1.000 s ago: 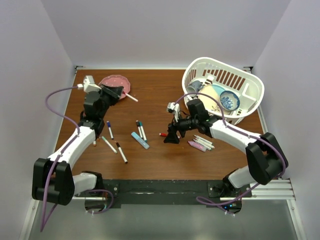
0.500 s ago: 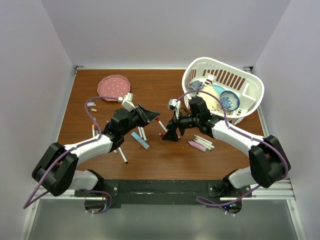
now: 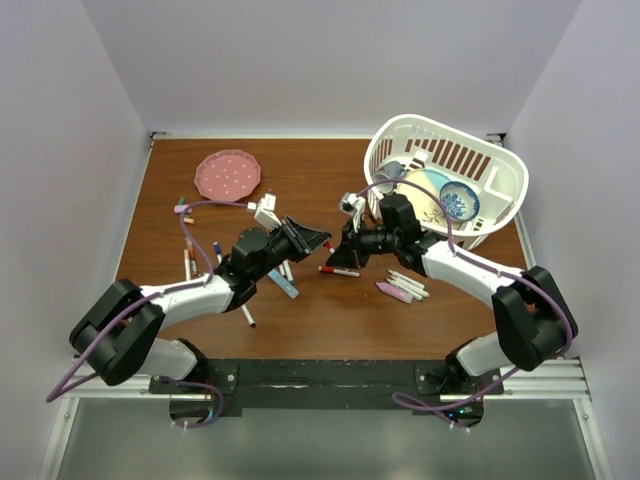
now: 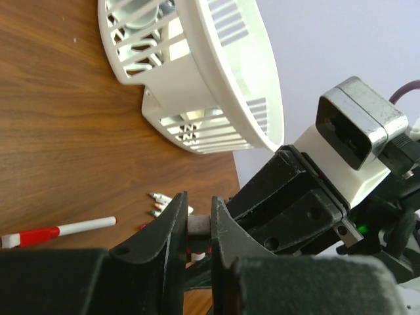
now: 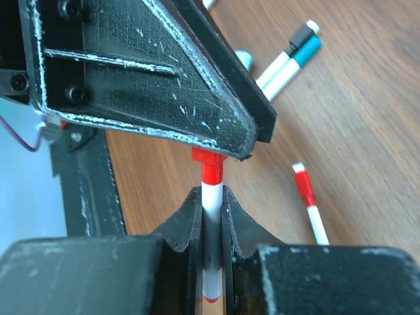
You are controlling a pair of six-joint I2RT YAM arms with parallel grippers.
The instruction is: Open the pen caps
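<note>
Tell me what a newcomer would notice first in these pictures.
The two grippers meet nose to nose at mid-table. The right gripper clamps the white barrel of a red-capped marker, and the left gripper closes on its cap end. After that, the white basket of dishes at the back right stands out, with loose pens strewn over the wood.

Nothing legible anywhere I look: no words, brand marks, numbers or signs. The white marker (image 5: 210,256) pinched in the right pincer (image 5: 210,194) shows a plain barrel and a plain red cap (image 5: 211,169). The pens (image 3: 243,305) lying on the counter (image 3: 300,180) are too small to read.
</note>
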